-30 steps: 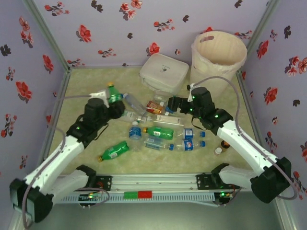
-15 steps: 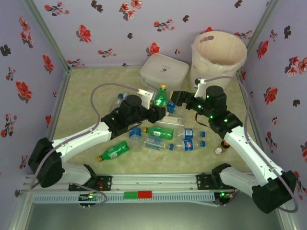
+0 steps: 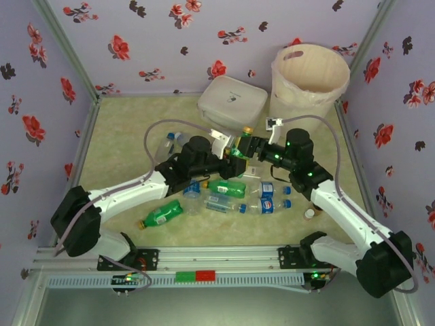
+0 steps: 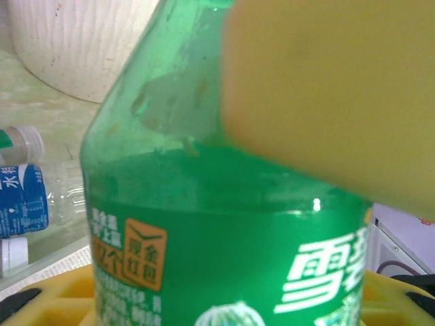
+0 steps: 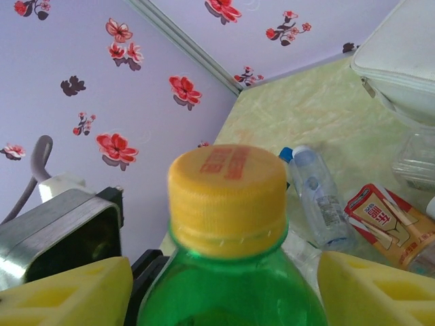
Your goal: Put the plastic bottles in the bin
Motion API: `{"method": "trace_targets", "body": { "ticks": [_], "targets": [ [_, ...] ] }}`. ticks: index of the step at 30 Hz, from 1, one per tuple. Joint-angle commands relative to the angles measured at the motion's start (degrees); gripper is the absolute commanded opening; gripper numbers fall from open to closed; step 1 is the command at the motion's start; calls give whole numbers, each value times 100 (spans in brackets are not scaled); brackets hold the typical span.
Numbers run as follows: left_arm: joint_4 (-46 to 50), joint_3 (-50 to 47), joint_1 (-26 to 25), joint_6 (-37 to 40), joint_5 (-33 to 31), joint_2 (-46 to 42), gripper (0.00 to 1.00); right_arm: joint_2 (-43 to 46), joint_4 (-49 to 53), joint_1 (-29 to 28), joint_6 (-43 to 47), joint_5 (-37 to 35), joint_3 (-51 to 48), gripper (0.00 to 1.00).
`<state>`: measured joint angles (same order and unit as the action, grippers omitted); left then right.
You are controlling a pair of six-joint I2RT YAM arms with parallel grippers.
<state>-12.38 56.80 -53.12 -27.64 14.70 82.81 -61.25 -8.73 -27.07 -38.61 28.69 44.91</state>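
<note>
A green bottle (image 3: 240, 145) with a yellow cap (image 5: 226, 193) hangs upright above the middle of the table. My left gripper (image 3: 233, 153) is shut on its labelled body (image 4: 224, 258). My right gripper (image 3: 253, 145) reaches in from the right, its yellow fingers (image 5: 68, 292) flanking the bottle's shoulder with a thin gap still showing. The cream-white bin (image 3: 309, 78) stands at the back right, behind the right arm. More plastic bottles lie on the mat: two green ones (image 3: 162, 214) (image 3: 228, 188) and clear ones with blue labels (image 3: 268, 204) (image 3: 192, 187).
A flat white case (image 3: 232, 102) sits just left of the bin. A clear blue-capped bottle (image 5: 316, 197) and a red-and-orange pack (image 5: 387, 224) lie under the grippers. A tiny bottle (image 3: 310, 213) stands by the right forearm. Flowered walls close in three sides.
My left arm carried the green bottle from the left side to the centre. The right gripper swung in to meet it and its fingers narrowed around the bottle's top.
</note>
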Motion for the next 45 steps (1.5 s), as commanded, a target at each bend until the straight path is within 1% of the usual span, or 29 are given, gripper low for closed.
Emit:
{"method": "trace_targets", "body": {
  "ticks": [1,5,8,12,13,15,18,19,21,25,28,29,31,33,37,39,42,45],
  "targets": [
    [-314,136,-40,135,226,-12,35,-93,-131,-35,90,-43,-78,69],
    [-353,78,-45,252,242,-78,36,-176,-24,-51,112,-14,-73,66],
    [-329,44,-42,319,270,-98,37,-234,-5,-62,114,-76,-96,59],
    [-331,-1,-40,336,288,-124,45,-285,107,-62,143,-222,-87,48],
    [-326,-6,-41,338,284,-124,50,-283,116,-62,142,-223,-92,46],
    [-351,-10,-42,330,288,-125,68,-300,161,-62,142,-287,-87,44],
    [-346,-11,-40,347,288,-133,94,-283,305,-44,231,-438,-36,44],
    [-312,-17,-40,364,275,-150,99,-296,400,-25,269,-520,11,44],
    [-232,-79,-34,366,196,-238,100,-349,686,69,376,-726,160,43],
    [-56,-391,20,404,-186,-581,99,-606,1143,434,544,-908,544,42],
    [363,-632,140,344,-884,-922,100,-798,1590,750,788,-1004,1071,40],
    [569,-694,222,302,-1230,-1034,100,-877,1782,826,927,-1079,1340,40],
    [874,-825,423,141,-1716,-1236,99,-1031,2137,929,1209,-1263,1917,40],
    [1067,-1013,764,-177,-1996,-1421,100,-1260,2547,1028,1504,-1542,2643,40],
    [1077,-1517,1444,-830,-2107,-1787,99,-1900,3025,1358,1621,-1886,4135,39],
    [984,-1768,1641,-935,-2116,-1999,99,-2144,3063,1533,1585,-2006,4737,39],
    [954,-2032,1750,-897,-2115,-2238,100,-2455,2867,1745,1536,-2397,5391,39],
    [1155,-2096,1779,-836,-2113,-2291,100,-2668,2346,1921,1497,-2979,5605,38]
  ]
}}
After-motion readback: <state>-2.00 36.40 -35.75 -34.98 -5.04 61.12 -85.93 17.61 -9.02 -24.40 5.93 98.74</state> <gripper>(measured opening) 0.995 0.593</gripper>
